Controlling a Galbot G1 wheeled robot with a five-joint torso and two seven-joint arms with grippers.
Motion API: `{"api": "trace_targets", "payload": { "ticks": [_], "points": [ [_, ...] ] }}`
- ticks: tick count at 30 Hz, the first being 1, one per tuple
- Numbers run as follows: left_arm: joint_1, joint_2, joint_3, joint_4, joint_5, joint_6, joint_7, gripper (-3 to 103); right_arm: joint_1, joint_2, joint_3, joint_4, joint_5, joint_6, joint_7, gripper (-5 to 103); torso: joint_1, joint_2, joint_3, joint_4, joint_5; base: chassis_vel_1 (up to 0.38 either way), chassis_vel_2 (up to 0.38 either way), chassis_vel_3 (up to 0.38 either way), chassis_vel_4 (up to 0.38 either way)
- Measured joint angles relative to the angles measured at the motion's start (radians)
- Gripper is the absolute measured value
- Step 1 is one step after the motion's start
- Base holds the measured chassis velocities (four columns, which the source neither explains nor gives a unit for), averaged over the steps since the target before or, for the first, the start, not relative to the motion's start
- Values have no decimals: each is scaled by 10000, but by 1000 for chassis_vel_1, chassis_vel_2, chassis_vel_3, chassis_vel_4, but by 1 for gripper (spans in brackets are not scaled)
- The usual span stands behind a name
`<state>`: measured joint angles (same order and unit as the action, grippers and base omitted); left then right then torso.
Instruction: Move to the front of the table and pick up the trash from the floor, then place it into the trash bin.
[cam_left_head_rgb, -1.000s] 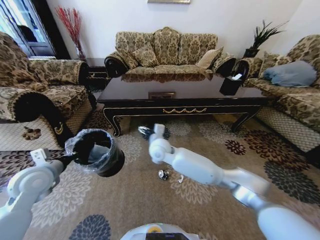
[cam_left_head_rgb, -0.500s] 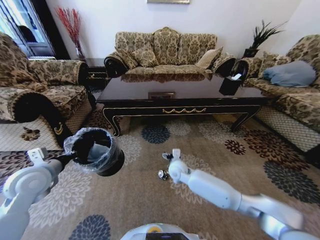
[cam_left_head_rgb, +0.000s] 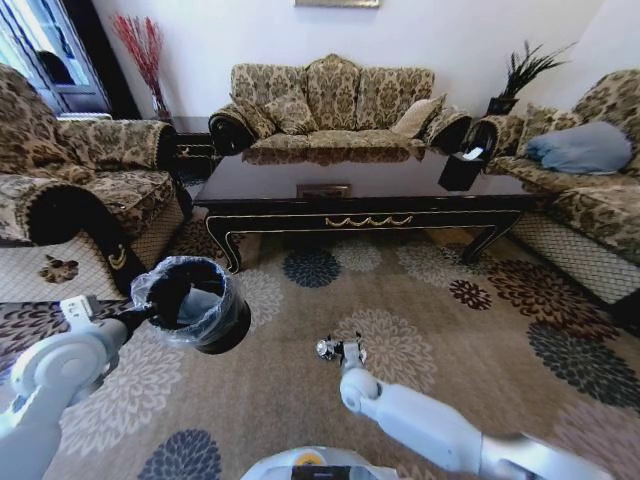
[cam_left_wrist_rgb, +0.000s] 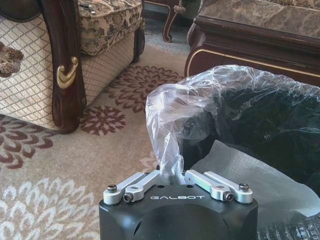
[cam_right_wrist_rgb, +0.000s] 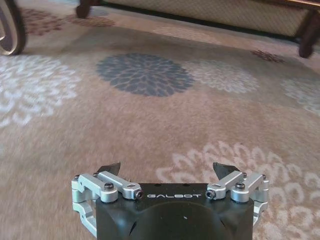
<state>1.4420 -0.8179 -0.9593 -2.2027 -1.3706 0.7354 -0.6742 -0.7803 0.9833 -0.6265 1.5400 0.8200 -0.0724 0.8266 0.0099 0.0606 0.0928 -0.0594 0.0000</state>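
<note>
The right end effector (cam_left_head_rgb: 345, 350) is stretched low over the floor (cam_left_head_rgb: 430, 300), fingers spread wide, the shiny ball (cam_left_head_rgb: 324, 348) just at its 9 o'clock. The left end effector (cam_left_wrist_rgb: 176, 176) is clenched on the trash bin's (cam_left_head_rgb: 195, 305) liner, holding it aloft.

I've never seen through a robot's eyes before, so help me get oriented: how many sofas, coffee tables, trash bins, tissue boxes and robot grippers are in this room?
Sofas: 3
Coffee table: 1
Trash bin: 1
Tissue box: 1
Grippers: 2, the left gripper and the right gripper
Total: 8
</note>
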Motion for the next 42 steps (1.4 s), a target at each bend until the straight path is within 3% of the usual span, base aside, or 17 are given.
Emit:
{"api": "trace_targets", "payload": {
  "ticks": [14,42],
  "points": [
    [212,-380,11,-221,176,0,-4,2,-281,1131,-280,-1627,-976,-256,190,100,0,0,1,2,-1,0,0,0,0],
    [111,-111,23,-53,157,1,-1,2,-62,2434,-151,-3359,-940,-266,297,100,0,-3,1,2,0,0,0,0,0]
  ]
}}
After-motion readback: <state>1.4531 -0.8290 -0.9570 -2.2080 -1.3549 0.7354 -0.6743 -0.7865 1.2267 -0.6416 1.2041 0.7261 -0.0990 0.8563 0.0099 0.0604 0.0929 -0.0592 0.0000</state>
